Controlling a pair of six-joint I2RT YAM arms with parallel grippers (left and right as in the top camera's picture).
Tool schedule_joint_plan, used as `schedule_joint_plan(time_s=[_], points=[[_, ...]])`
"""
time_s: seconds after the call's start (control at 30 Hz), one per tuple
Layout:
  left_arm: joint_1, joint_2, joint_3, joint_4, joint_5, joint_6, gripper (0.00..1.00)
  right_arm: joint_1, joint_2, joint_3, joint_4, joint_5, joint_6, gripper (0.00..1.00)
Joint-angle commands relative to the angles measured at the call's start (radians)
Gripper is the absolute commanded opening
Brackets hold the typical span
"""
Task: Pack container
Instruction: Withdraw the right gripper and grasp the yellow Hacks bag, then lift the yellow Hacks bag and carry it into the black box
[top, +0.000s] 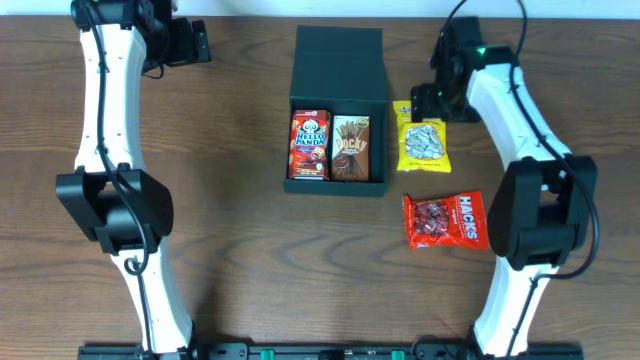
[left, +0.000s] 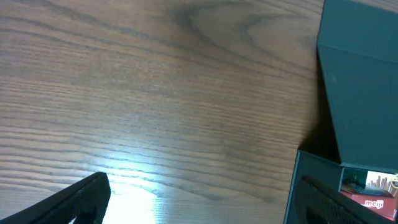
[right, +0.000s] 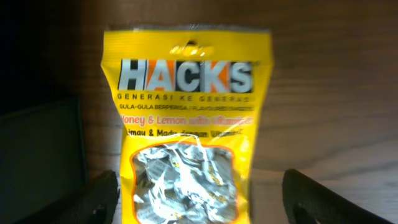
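Note:
The container (top: 337, 110), a dark teal box with its flap lid laid back, stands mid-table. Inside it, side by side, lie a red Hello Panda box (top: 309, 146) and a brown Pocky box (top: 350, 148). Just right of it a yellow Hacks candy bag (top: 424, 146) lies flat on the table. My right gripper (top: 425, 100) hovers over the bag's far end. In the right wrist view its fingers stand wide apart on either side of the yellow bag (right: 186, 124), open (right: 199, 205) and not touching it. My left gripper (top: 195, 42) is open at the far left, with bare wood between its fingers (left: 74, 202).
A red Hacks bag (top: 445, 220) lies nearer the front, right of the container. The container's side wall (left: 360, 93) shows at the right of the left wrist view, and its dark wall (right: 37, 162) at the left of the right wrist view.

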Motion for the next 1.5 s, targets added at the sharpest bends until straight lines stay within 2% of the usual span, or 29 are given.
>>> schedule_joint_plan(time_s=[0.0, 0.2, 0.4, 0.47, 0.5, 0.67, 0.83, 1.03, 1.27, 1.47], points=[[0.003, 0.009, -0.006, 0.0, -0.004, -0.001, 0.95, 0.016, -0.006, -0.049, 0.055, -0.021, -0.006, 0.88], [0.003, 0.009, -0.006, -0.001, -0.003, -0.001, 0.95, 0.014, 0.002, -0.117, 0.152, -0.021, -0.006, 0.86], [0.003, 0.009, -0.006, -0.001, -0.003, -0.001, 0.95, 0.023, 0.043, -0.136, 0.169, -0.021, -0.006, 0.75], [0.003, 0.009, -0.006, -0.003, -0.003, -0.001, 0.95, 0.023, 0.06, -0.136, 0.167, -0.021, -0.006, 0.67], [0.003, 0.009, -0.006, -0.005, -0.003, -0.001, 0.95, 0.024, 0.07, -0.136, 0.167, -0.021, -0.005, 0.58], [0.003, 0.009, -0.006, -0.008, -0.003, -0.001, 0.95, 0.024, 0.084, -0.136, 0.167, -0.021, 0.002, 0.28], [0.003, 0.009, -0.006, -0.008, -0.003, -0.001, 0.96, 0.023, 0.084, -0.135, 0.167, -0.021, 0.006, 0.02], [0.002, 0.009, -0.006, -0.008, -0.003, -0.002, 0.95, 0.023, 0.083, -0.071, 0.099, -0.021, 0.04, 0.01], [0.002, 0.009, -0.006, -0.007, -0.003, -0.001, 0.95, 0.05, 0.083, 0.262, -0.192, -0.021, 0.043, 0.01], [0.002, 0.009, -0.006, -0.003, -0.003, -0.001, 0.95, 0.118, 0.083, 0.496, -0.347, -0.021, 0.043, 0.01]])
